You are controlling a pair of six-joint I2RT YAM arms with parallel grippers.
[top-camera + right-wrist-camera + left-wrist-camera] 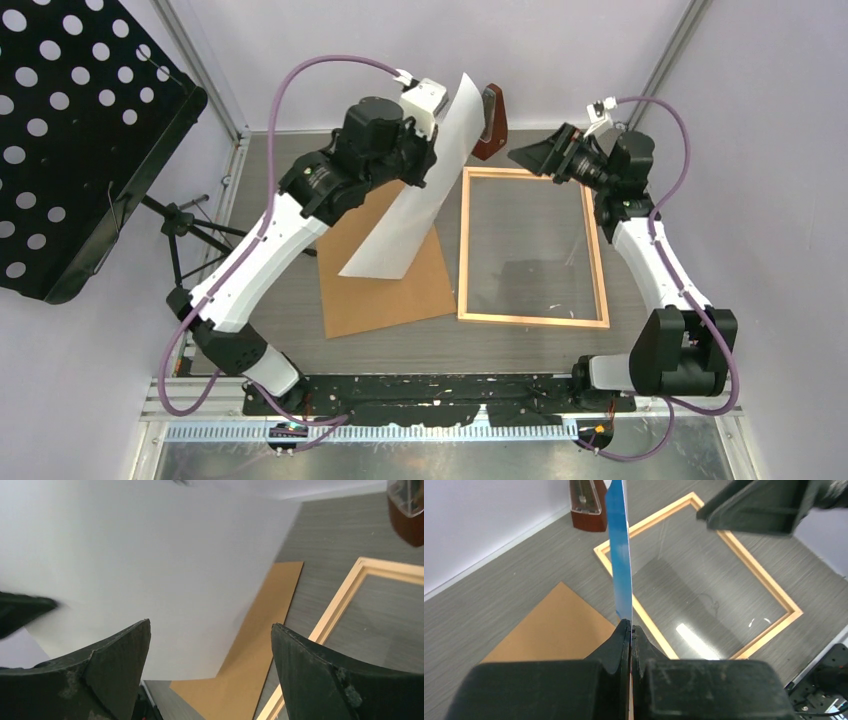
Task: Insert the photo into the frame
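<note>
The backing board left of the frame, the photo above it.

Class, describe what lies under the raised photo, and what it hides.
The brown backing board lies flat on the table beneath the photo. From above, the photo covers part of the board's far half.

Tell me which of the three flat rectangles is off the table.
The photo, held up in the shut left gripper. The brown backing board and the wooden frame lie flat on the table.

Back of the photo is matt paper; the frame pale wood (its pane glossy).
</note>
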